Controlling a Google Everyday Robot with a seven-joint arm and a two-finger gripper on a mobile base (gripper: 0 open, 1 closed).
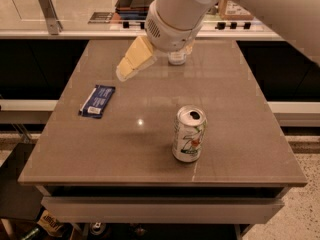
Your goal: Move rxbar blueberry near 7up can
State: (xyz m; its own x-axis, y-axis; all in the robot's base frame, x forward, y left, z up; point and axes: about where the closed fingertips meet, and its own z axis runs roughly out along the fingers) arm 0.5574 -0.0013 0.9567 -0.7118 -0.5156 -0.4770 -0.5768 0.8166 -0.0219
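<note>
Overhead, the gripper [124, 71] slants down-left, near the rxbar blueberry [97, 100].

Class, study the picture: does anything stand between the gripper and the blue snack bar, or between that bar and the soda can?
Nothing visible does. The gripper hovers over the table just beyond the snack bar, only bare tabletop between them. The stretch from the bar across to the soda can is bare too.

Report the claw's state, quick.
The claw hovers over the table, up and right of the bar, holding neither it nor the can; it is open.
</note>
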